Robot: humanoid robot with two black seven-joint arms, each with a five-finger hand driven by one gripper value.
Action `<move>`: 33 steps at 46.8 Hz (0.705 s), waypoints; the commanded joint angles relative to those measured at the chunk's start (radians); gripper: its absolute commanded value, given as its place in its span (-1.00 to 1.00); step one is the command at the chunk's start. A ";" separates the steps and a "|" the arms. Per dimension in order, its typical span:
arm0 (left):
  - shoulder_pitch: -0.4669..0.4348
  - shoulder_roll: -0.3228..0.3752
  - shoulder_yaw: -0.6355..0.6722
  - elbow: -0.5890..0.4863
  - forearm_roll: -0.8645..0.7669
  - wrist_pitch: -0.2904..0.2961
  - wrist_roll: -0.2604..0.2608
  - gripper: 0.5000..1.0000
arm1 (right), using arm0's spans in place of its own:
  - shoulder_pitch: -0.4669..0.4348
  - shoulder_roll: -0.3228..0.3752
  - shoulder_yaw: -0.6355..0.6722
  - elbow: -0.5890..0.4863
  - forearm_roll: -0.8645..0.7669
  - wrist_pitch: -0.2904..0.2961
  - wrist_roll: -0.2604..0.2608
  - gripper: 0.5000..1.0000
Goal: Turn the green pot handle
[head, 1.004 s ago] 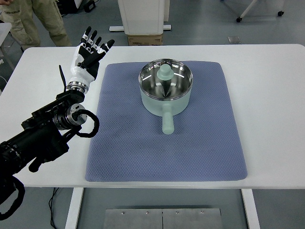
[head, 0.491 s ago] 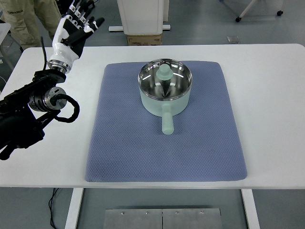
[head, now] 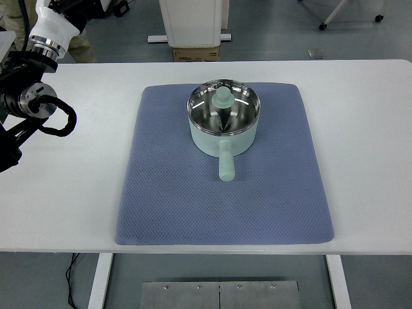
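The pale green metal pot (head: 223, 125) is sitting at upper centre of the blue quilted mat (head: 174, 193), its stubby handle (head: 226, 165) pointing toward the bottom edge. The black left arm (head: 29, 96) has been pulling away into the upper left corner over the last second, its hand now out of frame, so I cannot tell its finger state. The handle is lying unattended, which suggests a finished turn or a reset.

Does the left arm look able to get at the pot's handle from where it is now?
Probably not. The pot handle points toward the table's near edge, with only bare blue mat around it, though the left arm is raised at the far-left corner.
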 commanded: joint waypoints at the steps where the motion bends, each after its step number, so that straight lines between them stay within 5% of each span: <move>1: -0.009 0.002 0.000 -0.004 0.075 0.010 0.000 1.00 | 0.000 0.000 0.000 -0.001 0.000 0.000 0.000 1.00; 11: -0.033 0.038 0.061 -0.114 0.233 0.227 0.000 1.00 | 0.000 0.000 0.000 0.001 0.000 0.000 0.000 1.00; 14: -0.076 0.060 0.113 -0.170 0.257 0.246 0.000 1.00 | 0.000 0.000 0.000 0.001 0.000 0.000 0.000 1.00; 22: -0.133 0.082 0.140 -0.228 0.366 0.211 0.000 1.00 | 0.000 0.000 0.000 0.001 0.000 0.000 0.000 1.00; 33: -0.231 0.084 0.209 -0.235 0.452 0.086 0.000 1.00 | 0.000 0.000 0.000 0.001 0.000 0.000 0.000 1.00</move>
